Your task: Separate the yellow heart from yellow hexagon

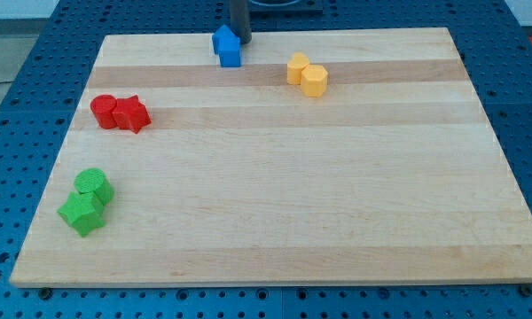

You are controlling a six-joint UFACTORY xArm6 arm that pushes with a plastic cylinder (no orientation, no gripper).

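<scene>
Two yellow blocks touch each other near the view's top, right of centre. The upper-left one looks like the yellow heart [297,66], and the lower-right one looks like the yellow hexagon [315,81]. My dark rod comes down at the board's top edge. My tip [241,41] rests just right of a blue block [222,39], well to the left of the yellow pair and not touching it.
A second blue block [230,56] sits just below the first. A red cylinder [104,111] and a red star-like block [132,114] lie together at the left. Two green blocks [93,184] [82,213] lie at the lower left. The wooden board [293,195] lies on a blue perforated table.
</scene>
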